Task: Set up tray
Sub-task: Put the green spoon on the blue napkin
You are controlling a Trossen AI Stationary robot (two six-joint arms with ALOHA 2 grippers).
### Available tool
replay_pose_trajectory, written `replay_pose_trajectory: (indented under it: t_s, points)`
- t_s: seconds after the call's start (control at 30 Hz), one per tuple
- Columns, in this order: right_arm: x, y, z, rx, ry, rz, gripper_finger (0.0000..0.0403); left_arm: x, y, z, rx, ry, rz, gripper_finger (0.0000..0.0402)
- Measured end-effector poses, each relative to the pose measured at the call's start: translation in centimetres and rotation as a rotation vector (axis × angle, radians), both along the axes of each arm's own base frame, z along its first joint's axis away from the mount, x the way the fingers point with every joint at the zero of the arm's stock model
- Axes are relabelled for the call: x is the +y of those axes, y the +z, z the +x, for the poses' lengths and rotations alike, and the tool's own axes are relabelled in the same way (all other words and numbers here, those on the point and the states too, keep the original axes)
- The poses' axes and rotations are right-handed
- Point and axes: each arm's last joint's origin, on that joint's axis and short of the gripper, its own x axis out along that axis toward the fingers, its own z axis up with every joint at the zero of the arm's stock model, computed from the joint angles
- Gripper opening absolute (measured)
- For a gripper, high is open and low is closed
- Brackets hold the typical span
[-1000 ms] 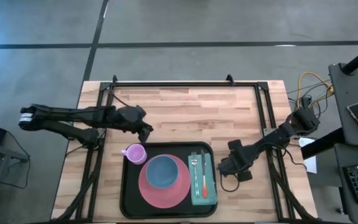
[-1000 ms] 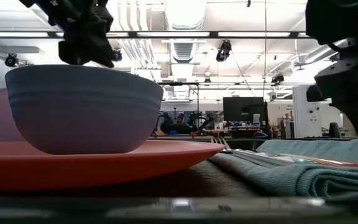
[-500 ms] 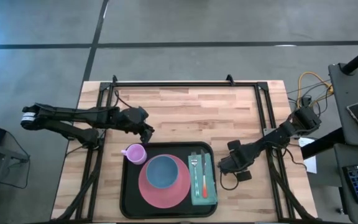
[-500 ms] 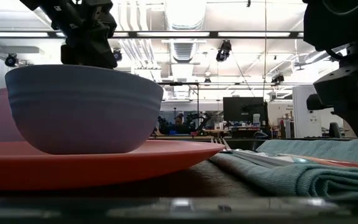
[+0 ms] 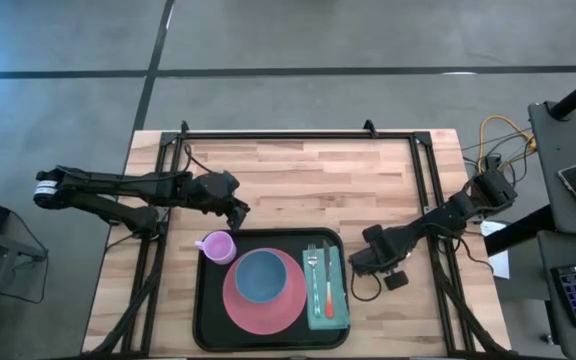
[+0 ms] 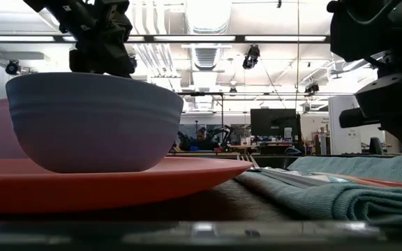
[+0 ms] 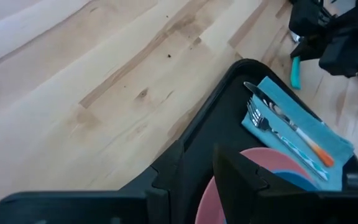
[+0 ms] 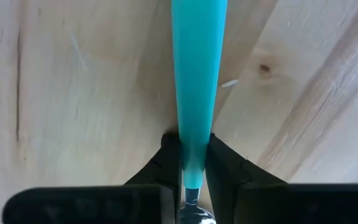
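The black tray (image 5: 206, 300) lies at the table's near middle. It holds a pink plate (image 5: 288, 310) with a blue bowl (image 5: 261, 276), a pink cup (image 5: 216, 246) at its far left corner, and a teal napkin (image 5: 336, 305) with a fork and an orange-handled utensil. My right gripper (image 5: 360, 265) stands just right of the tray and is shut on a teal-handled utensil (image 8: 197, 68). My left gripper (image 5: 238, 213) hovers open and empty beyond the tray's far left corner, next to the cup. My right gripper pinches the utensil's teal handle (image 8: 191, 163) between its two fingers, near where the handle meets the metal part. The handle runs on past the fingertips over the bare wood. Whether its free end (image 7: 296, 73) touches the table, I cannot tell.
A black frame (image 5: 298, 133) runs along the table's far edge and down both sides. Bare wood (image 5: 318, 190) lies between the tray and the far rail. In the low view the bowl (image 6: 93, 122) and plate fill the foreground, with the room behind.
My right gripper has gone a little toward the tray and slightly up, and has just shut on the teal-handled utensil. My left gripper has shifted slightly above the tray's far left corner.
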Motion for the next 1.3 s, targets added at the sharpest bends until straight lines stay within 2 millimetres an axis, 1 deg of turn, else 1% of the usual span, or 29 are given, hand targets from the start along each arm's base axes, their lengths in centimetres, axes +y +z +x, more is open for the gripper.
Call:
replay_pose_trajectory:
  t_s: [0.13,0.27,0.43,0.53,0.67,0.83,1.03,1.13,1.3]
  points:
    - [0.0,0.1,0.1,0.000,0.058,0.003,0.0035,0.0,0.2,0.2,-0.028,0.001,0.001,0.0066]
    - [0.2,0.8,0.7,0.008,0.217,0.005,0.0035,0.0,0.5,0.4,-0.073,0.025,-0.026,0.0066]
    - [0.2,2.7,2.0,-0.023,0.381,-0.101,0.0035,0.0,0.7,0.5,-0.099,0.050,-0.061,0.0066]
    - [0.5,3.7,2.7,-0.043,0.463,-0.110,0.0035,-0.1,0.9,0.6,-0.121,0.071,-0.092,0.0066]
    - [0.7,5.1,3.6,-0.069,0.559,-0.136,0.0035,-0.6,1.0,0.7,-0.133,0.058,-0.110,0.0066]
    - [1.0,6.7,4.6,-0.106,0.676,-0.174,0.0038,-1.8,1.1,0.8,-0.159,0.087,-0.215,0.0066]
    - [1.5,8.3,5.6,-0.156,0.847,-0.186,0.0043,-4.0,1.8,1.1,-0.243,0.039,-0.313,0.0066]
    - [2.0,8.8,5.9,-0.180,0.921,-0.184,0.0042,-5.1,2.2,1.1,-0.280,0.009,-0.358,0.0066]
    - [3.5,9.3,5.9,-0.235,0.979,-0.182,0.0043,-6.6,2.8,1.1,-0.336,-0.037,-0.412,0.0066]
